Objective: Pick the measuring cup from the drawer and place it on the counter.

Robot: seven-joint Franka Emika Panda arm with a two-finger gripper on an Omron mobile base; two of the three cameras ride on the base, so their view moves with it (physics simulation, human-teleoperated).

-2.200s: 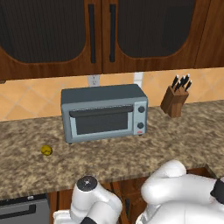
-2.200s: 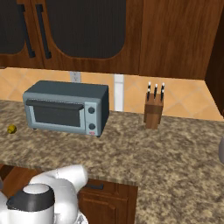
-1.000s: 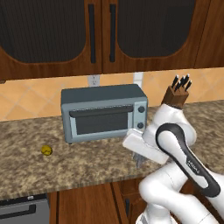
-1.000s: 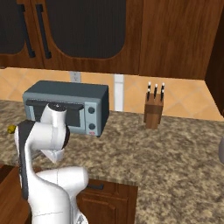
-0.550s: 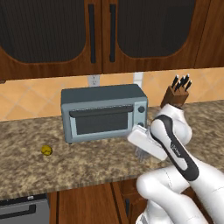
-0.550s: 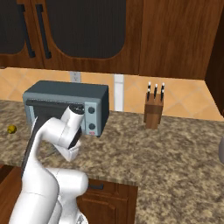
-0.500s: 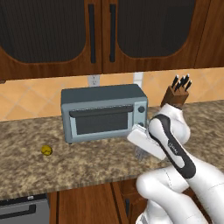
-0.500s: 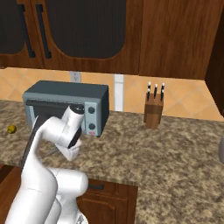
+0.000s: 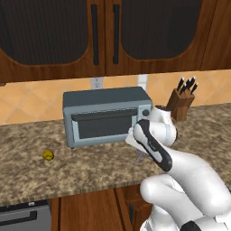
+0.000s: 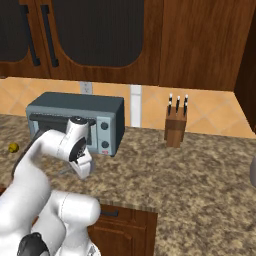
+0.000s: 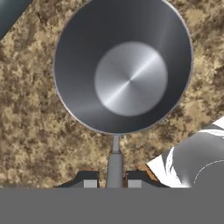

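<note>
Speckled granite table directly beneath the tool, whose fingers are open around the measuring cup's handle, bowl just ahead. Toaster oven behind; knife block farther right. Tool visible in base views.

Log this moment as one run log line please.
gripper: open around measuring cup handle | cup: above counter, bowl upward | toaster oven: behind arm

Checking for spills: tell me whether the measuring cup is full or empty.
Empty. In the hand view the measuring cup shows a bare, shiny metal bottom with nothing inside, its handle running down between the claw fingertips, above the counter.
</note>
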